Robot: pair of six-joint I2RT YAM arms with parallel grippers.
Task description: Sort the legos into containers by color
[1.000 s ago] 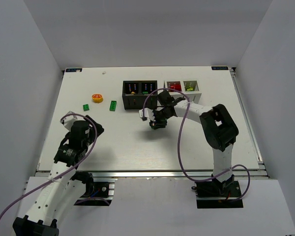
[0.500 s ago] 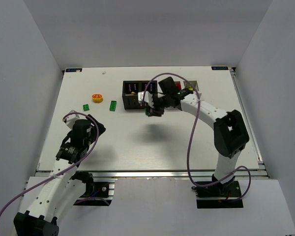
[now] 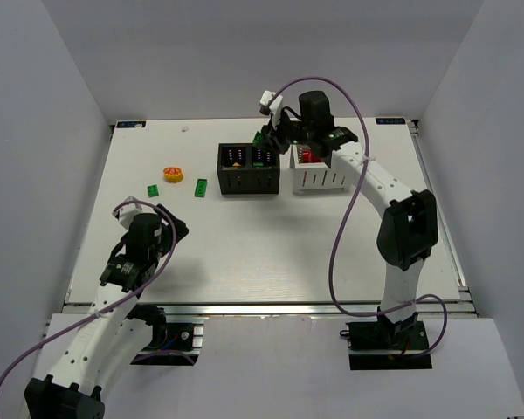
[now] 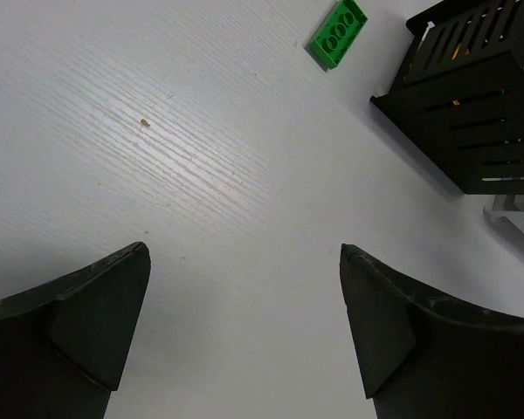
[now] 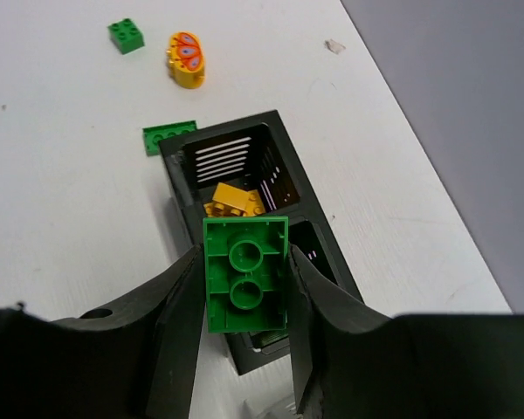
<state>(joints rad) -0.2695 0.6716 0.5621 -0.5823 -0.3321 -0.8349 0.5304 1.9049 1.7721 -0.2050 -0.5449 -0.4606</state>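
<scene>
My right gripper [image 5: 244, 279] is shut on a green lego [image 5: 244, 274], seen from its hollow underside, held above the black container [image 5: 244, 201]; in the top view the gripper [image 3: 264, 135] is over that container's [image 3: 248, 181] right compartment. Its other compartment holds orange-yellow legos [image 5: 231, 202]. The white container [image 3: 321, 179] holds red [image 3: 308, 155] legos. On the table lie a flat green lego [image 3: 201, 187], a small green lego [image 3: 153, 190] and a rounded orange-yellow lego [image 3: 173, 175]. My left gripper [image 4: 244, 336] is open and empty above bare table at the near left [image 3: 153, 229].
The flat green lego [image 4: 338, 32] and the black container's corner [image 4: 472, 113] show at the top of the left wrist view. A purple cable [image 3: 341, 236] loops from the right arm over the table's right half. The table's near edge [image 3: 262, 305] runs just ahead of the arm bases.
My right gripper has risen from the table's middle and moved back to above the black container, carrying the green lego. The left arm has barely moved.
</scene>
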